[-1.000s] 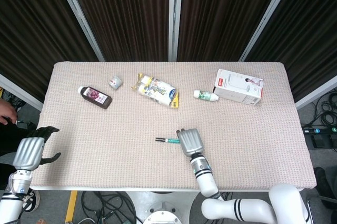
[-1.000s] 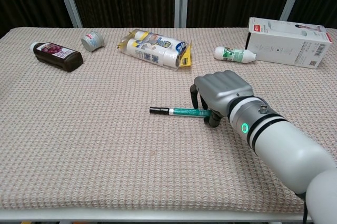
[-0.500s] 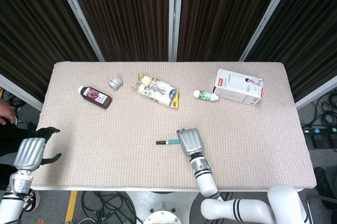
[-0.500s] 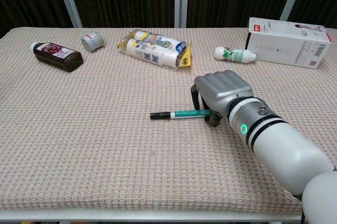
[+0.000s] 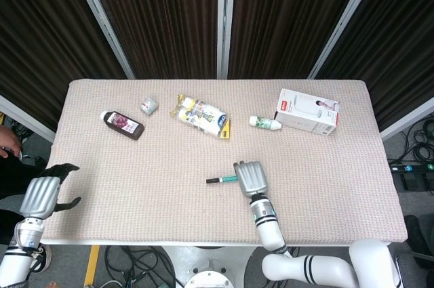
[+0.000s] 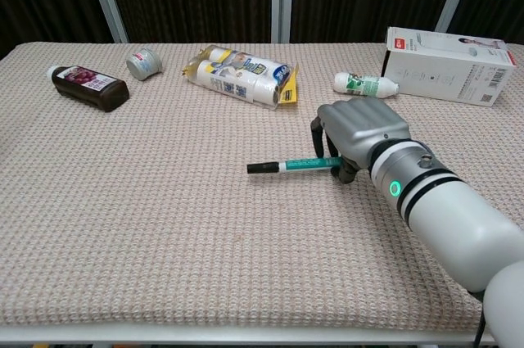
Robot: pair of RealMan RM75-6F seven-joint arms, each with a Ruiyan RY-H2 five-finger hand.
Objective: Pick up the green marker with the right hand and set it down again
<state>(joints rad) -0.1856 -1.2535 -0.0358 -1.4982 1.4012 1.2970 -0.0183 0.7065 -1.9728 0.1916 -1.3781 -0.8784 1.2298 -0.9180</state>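
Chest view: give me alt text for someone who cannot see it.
The robot's right hand grips a green marker with a black cap, the cap pointing left, above a beige woven table cover. Along the far edge lie a dark brown bottle, a small grey jar, a clear pack of bottles, a small white bottle and a white box.
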